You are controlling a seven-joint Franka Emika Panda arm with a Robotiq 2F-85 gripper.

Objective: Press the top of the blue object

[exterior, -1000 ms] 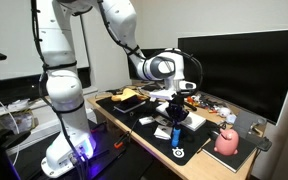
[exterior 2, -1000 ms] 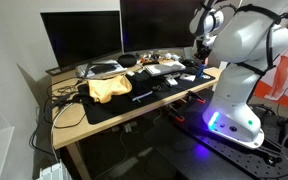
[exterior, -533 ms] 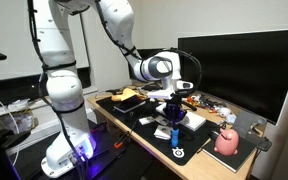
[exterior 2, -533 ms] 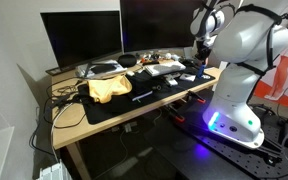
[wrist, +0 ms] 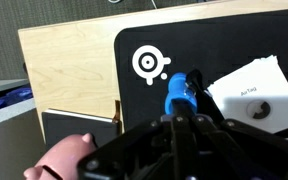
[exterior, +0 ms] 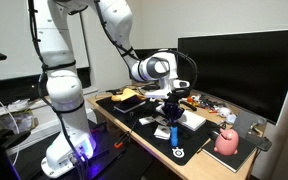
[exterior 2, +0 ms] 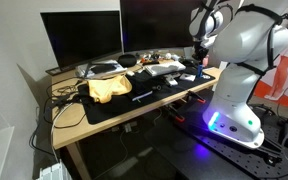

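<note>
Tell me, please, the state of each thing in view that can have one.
Gripper: shut, empty, above the blue object.
Blue object: upright on the mat, not gripped.
Monitor: screen dark.
Cloth: crumpled.
Paper: flat on the mat.
</note>
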